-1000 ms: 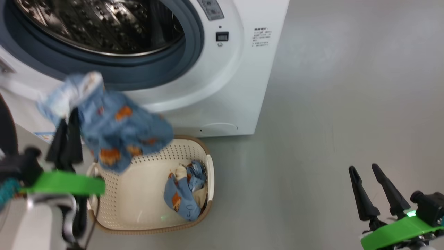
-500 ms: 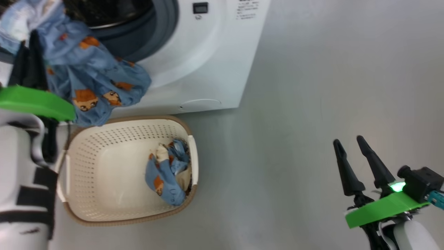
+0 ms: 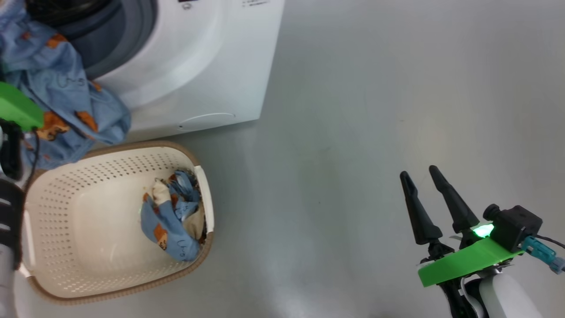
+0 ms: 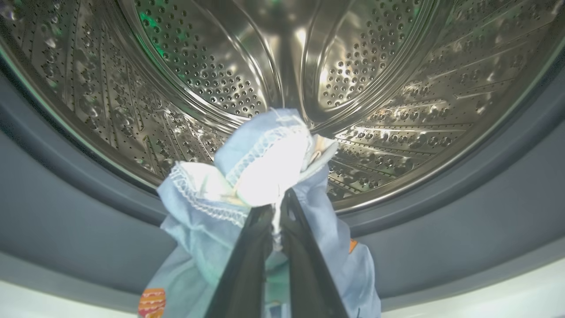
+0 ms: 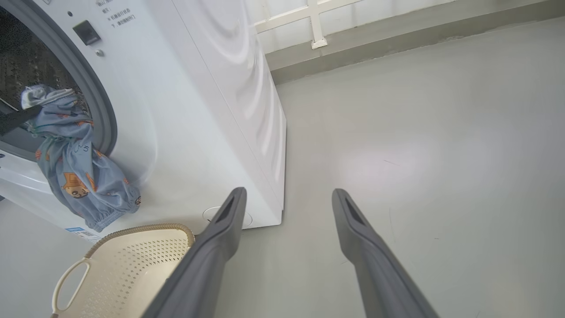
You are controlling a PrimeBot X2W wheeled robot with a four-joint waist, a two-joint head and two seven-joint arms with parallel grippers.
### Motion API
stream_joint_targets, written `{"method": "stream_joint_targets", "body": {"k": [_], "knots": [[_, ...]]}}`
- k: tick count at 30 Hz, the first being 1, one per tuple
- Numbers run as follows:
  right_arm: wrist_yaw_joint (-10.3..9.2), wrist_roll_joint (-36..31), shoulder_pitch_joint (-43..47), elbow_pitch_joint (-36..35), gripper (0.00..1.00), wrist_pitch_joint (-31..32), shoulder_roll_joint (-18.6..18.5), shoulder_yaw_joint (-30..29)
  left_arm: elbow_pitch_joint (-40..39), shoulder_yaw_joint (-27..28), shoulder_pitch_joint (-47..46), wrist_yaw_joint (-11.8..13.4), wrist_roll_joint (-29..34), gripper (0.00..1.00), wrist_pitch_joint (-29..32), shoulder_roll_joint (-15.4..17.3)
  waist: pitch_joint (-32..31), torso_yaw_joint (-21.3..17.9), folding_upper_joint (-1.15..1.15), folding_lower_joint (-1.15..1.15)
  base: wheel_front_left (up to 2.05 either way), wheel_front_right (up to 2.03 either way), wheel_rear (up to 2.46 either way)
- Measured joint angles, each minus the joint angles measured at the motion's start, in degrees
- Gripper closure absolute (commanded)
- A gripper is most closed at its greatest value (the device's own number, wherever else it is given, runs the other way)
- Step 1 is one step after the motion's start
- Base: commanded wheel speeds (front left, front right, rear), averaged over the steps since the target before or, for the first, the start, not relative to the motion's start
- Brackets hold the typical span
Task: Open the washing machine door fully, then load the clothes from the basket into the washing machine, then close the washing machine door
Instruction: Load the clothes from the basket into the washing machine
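My left gripper (image 4: pixel 277 201) is shut on a light-blue garment (image 4: pixel 265 163) printed with orange bears. It holds the cloth at the mouth of the washing machine (image 3: pixel 198 66), just before the grey gasket (image 4: pixel 66 207) and the steel drum (image 4: pixel 282 66). The garment (image 5: pixel 75 172) hangs down over the lower gasket and the white front. More clothes (image 3: pixel 172 216) lie bunched against the right wall of the basket (image 3: pixel 66 198), which stands on the floor in front of the machine. My right gripper (image 3: pixel 418 172) is open and empty, high above the floor far to the right. The washing machine door is out of view.
Bare grey floor (image 3: pixel 375 110) stretches to the right of the machine and the basket. A wall base with a white frame (image 5: pixel 318 26) runs behind the machine. The round service flap (image 3: pixel 206 120) sits low on the machine's front.
The head camera has swung right and down. My left gripper has carried the bear garment from over the basket to the drum opening. The right gripper stays open.
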Motion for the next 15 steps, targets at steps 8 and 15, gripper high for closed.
{"method": "stream_joint_targets", "body": {"k": [8, 15], "knots": [[0.01, 0.0, -1.3, 0.0, 0.00, 0.0, 0.5, 0.8, -0.7, -0.1, -6.2, 0.0, 0.7, 1.00, 0.0, 2.0, 1.9, -1.8, 0.00, 0.00, 0.00, 0.00, 0.00], [0.00, 0.0, -1.9, -0.1, 0.00, 0.0, 0.8, 0.8, -14.0, 5.4, -7.4, 0.4, 5.3, 1.00, 0.0, 2.3, 2.8, -2.2, 0.00, 0.00, 0.00, 0.00, 0.00]]}}
